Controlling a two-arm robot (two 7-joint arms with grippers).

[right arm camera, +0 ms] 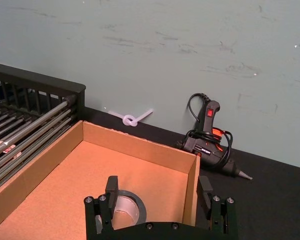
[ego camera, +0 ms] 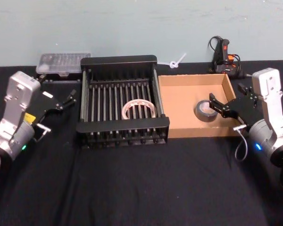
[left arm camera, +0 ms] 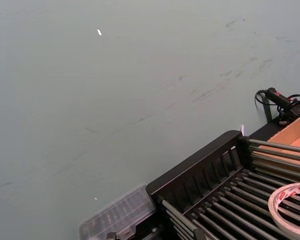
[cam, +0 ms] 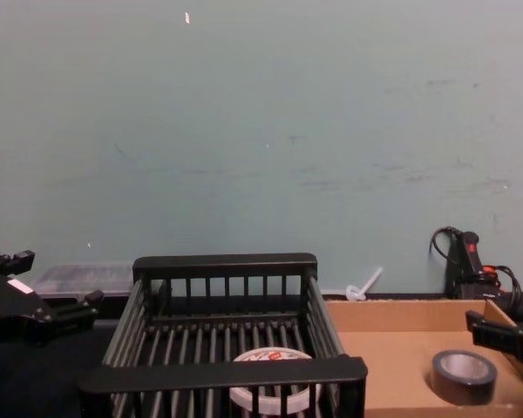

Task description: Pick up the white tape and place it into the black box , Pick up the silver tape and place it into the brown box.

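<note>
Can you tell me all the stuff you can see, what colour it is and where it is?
white tape: 1, white with red print, flat on the black box floor
black box: 1, black, table middle
silver tape: 1, grey, in the brown box, right side
brown box: 1, tan, right of the black box
clear case: 1, see-through, behind the black box's left corner
glue gun: 1, black, behind the brown box
left gripper: 1, black, open, left of the black box
right gripper: 1, black, open, at the silver tape
</note>
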